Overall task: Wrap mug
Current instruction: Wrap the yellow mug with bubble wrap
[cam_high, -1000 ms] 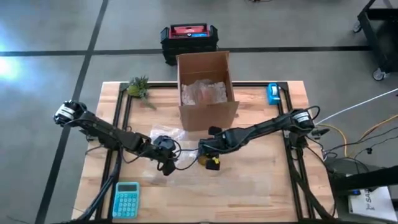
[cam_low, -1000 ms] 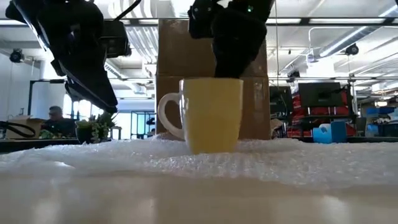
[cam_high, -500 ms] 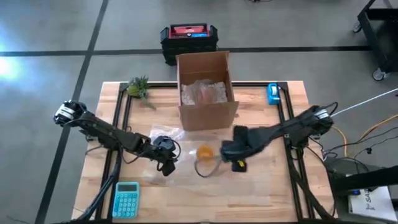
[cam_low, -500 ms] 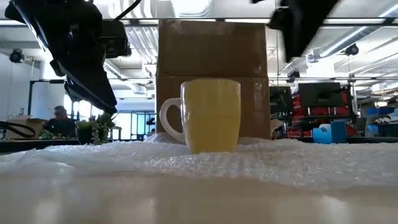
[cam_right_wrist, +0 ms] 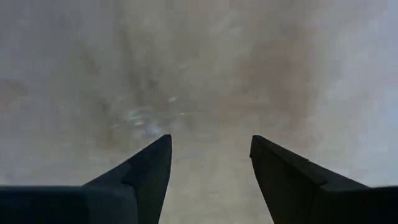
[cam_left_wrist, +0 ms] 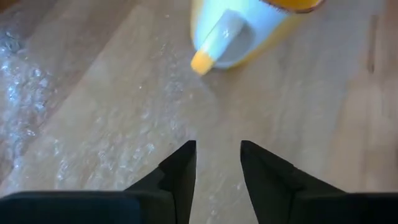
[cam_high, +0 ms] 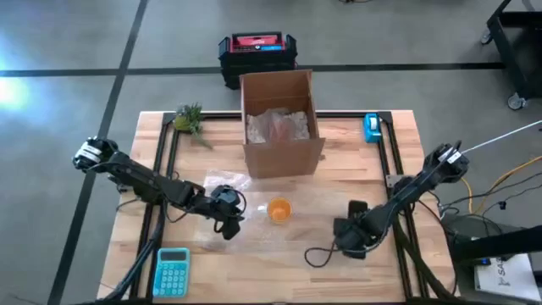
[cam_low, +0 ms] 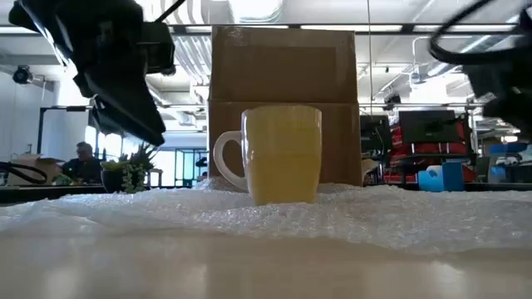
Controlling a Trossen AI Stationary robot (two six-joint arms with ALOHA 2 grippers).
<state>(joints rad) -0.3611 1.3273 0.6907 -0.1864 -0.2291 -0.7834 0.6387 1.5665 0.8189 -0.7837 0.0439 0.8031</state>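
- Left claw [cam_high: 227, 222] hangs low, pointed rightward, fingers [cam_left_wrist: 181, 167] slightly apart.
- Right claw [cam_high: 342, 244] sits low, arm folded back, fingers [cam_right_wrist: 152, 163] spread wide.

- mug [cam_low: 281, 155]: glossy, smooth yellow glaze;
- bubble wrap [cam_low: 349, 218]: clear, bumpy plastic;
- worktop [cam_high: 347, 174]: pale matt wood;
- box [cam_high: 282, 157]: matt brown cardboard

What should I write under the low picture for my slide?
Yellow mug standing upright on bubble wrap, handle on the left, cardboard box behind it.
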